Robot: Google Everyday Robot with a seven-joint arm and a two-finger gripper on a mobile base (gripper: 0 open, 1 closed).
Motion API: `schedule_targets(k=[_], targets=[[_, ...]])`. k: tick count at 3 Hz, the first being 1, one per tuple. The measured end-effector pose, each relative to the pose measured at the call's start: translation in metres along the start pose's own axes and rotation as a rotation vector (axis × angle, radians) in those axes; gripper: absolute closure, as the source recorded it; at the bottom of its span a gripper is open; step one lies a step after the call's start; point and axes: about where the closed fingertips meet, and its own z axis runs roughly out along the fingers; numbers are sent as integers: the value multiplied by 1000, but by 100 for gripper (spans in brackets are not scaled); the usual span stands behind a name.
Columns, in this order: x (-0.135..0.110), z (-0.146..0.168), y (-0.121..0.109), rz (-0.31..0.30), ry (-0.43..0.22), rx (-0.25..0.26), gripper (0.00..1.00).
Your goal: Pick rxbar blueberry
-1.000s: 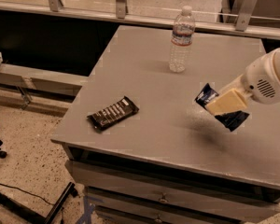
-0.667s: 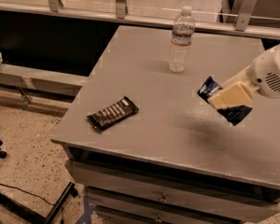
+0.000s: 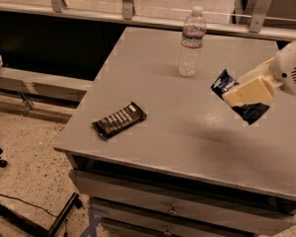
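The rxbar blueberry [image 3: 226, 84] is a dark navy-blue wrapped bar with white print, held off the table at the right of the camera view. My gripper [image 3: 246, 93] reaches in from the right edge, its cream-coloured fingers [image 3: 251, 90] shut across the bar's middle, so the bar's two ends stick out above and below them. The bar hangs tilted above the grey table [image 3: 187, 137], and a soft shadow lies on the table under it.
A black-wrapped bar with white print [image 3: 119, 119] lies near the table's front left corner. A clear water bottle [image 3: 192, 42] stands upright at the back middle. The table's left and front edges drop to a speckled floor; drawers sit below.
The gripper with the blue bar has risen away from the table surface. The black bar and the bottle have not moved.
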Motion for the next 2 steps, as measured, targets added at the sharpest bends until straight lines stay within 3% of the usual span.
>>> schedule_targets(k=[1,2], targets=[[-10,-13,-3,-11,-51,2,100],[-10,-13,-3,-11,-51,2,100]])
